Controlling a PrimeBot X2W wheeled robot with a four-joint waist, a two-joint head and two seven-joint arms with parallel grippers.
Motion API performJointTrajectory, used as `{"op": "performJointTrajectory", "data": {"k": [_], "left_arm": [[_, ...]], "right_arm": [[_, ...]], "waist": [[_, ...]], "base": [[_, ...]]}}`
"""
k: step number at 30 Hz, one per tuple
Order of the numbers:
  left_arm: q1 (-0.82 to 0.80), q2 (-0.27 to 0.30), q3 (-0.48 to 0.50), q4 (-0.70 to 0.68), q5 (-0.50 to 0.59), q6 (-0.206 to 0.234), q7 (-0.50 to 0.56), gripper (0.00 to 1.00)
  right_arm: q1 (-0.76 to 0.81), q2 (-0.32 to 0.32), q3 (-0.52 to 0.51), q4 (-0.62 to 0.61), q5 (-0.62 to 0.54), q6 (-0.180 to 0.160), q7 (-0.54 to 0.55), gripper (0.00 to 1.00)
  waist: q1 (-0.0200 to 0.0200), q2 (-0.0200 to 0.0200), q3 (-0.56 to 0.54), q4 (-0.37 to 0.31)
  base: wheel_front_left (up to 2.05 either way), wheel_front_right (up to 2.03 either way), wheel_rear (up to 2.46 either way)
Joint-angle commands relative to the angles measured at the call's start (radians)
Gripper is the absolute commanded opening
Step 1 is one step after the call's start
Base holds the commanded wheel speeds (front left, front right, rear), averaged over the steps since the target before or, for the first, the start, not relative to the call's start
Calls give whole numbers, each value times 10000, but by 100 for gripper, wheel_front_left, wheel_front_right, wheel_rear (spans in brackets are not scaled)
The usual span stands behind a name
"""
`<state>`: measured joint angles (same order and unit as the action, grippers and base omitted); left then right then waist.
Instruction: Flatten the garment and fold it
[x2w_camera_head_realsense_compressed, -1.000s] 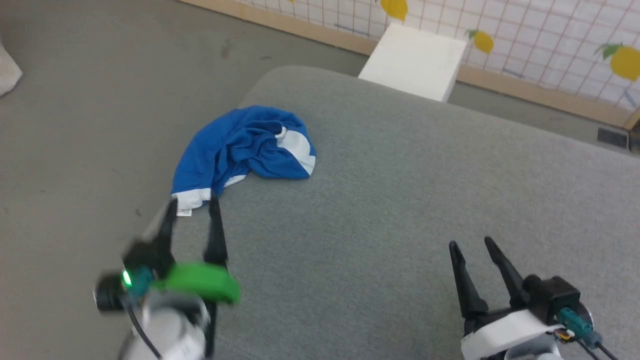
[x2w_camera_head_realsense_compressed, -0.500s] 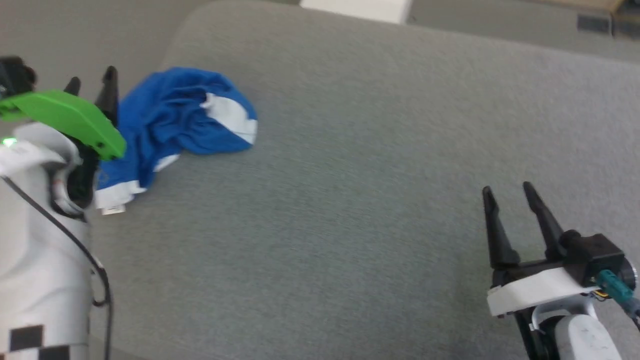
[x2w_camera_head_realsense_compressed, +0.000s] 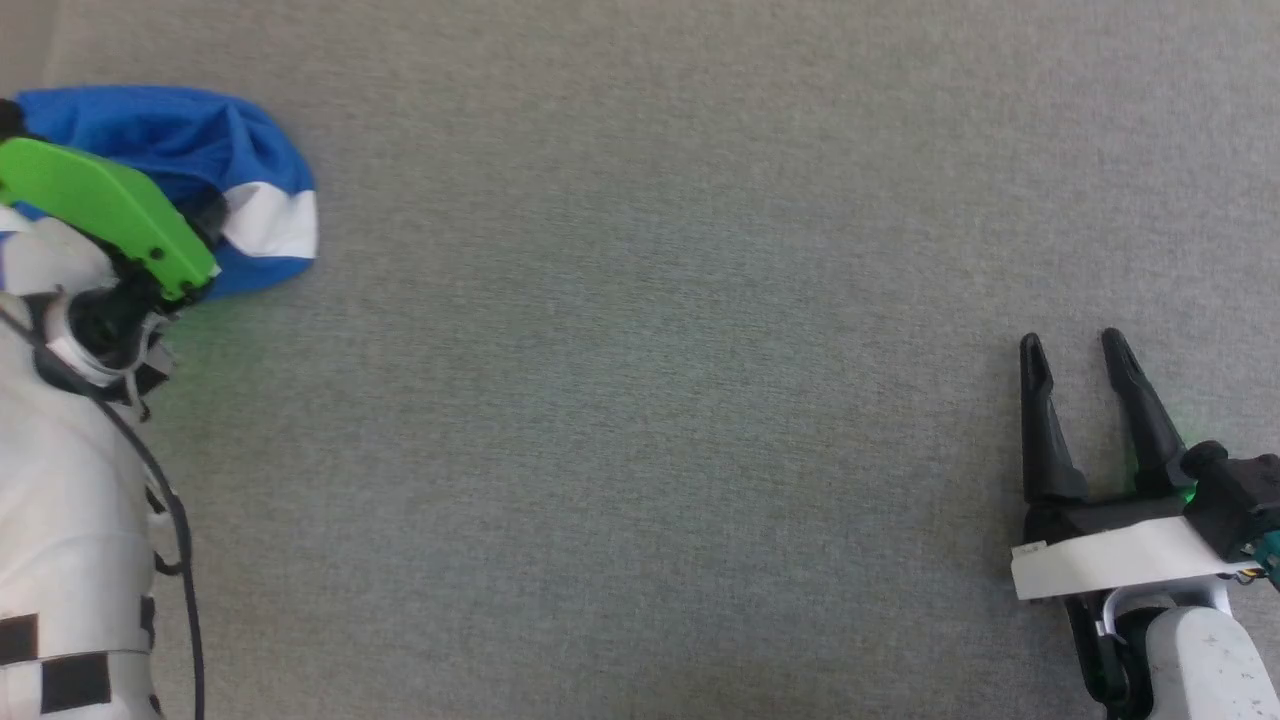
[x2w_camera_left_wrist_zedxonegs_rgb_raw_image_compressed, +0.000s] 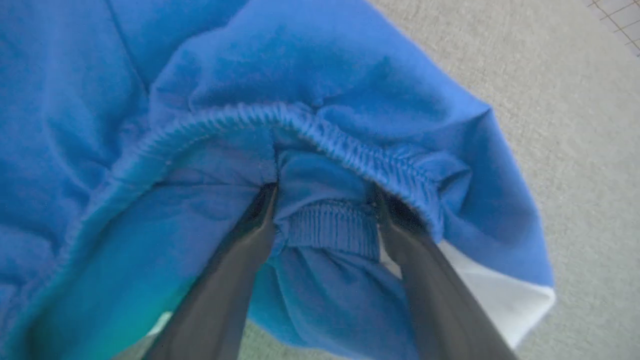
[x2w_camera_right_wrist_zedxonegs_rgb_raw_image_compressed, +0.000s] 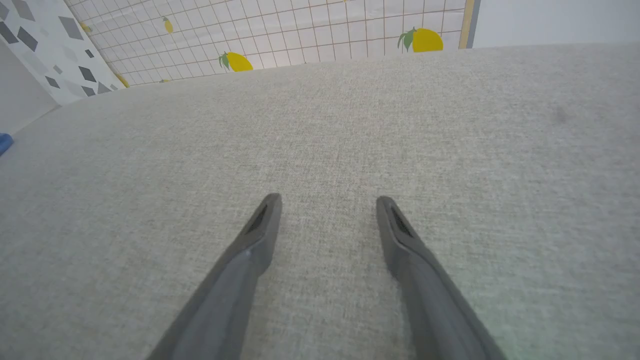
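Although bunched on the grey cushion, the garment lay around the left gripper, whose jaws stood spread astride a ribbed band, nothing yet clamped. The right gripper, well apart, was likewise released; closing squarely on that band alone should permit clean spreading.

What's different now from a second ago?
The left gripper reached forward into the crumpled garment; its open jaws now straddle a fold of it. The camera tilted down. The garment stays bunched on the grey cushion; the right gripper stays open but moved lower.
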<state>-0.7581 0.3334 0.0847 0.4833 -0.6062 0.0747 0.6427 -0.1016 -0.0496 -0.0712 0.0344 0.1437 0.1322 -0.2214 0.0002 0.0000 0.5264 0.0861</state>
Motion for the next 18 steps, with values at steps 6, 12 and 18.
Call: {"op": "performJointTrajectory", "data": {"k": [6,12,18], "left_arm": [[697,-481,-144,250,-301,-8,126,41],[456,-443,158,-255,-243,-740,-2047,0],[-565,-323,-77,-1114,-50,-1457,-3286,0]], "right_arm": [[-28,-6,-205,40,-123,-15,-41,100],[10,-6,-58,162,-212,-15,33,100],[88,-6,219,515,-126,-15,31,100]], "waist": [[-2,0,528,-215],[-2,0,-87,62],[-2,0,-1173,91]], "base": [[0,0,0],[0,0,0],[0,0,0]]}}
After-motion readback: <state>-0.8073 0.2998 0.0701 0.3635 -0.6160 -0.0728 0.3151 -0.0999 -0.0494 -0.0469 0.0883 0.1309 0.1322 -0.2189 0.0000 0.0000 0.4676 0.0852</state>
